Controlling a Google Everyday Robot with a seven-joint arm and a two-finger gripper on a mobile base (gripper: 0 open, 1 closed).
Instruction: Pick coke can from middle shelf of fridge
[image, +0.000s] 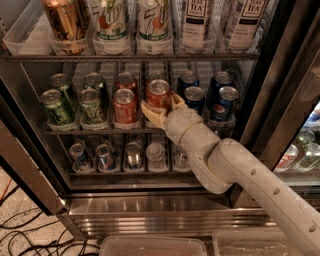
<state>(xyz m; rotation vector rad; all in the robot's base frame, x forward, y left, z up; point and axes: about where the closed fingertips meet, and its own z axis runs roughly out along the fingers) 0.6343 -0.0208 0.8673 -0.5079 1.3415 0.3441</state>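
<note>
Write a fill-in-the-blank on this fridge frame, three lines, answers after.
1. The end effector is at the front coke can, in the ___ lane from the left of the middle shelf.
2. The leftmost cans on that shelf are ___ in colour.
3. The Pepsi cans stand to the ___ of that coke can.
Missing words: fourth; green; right
</note>
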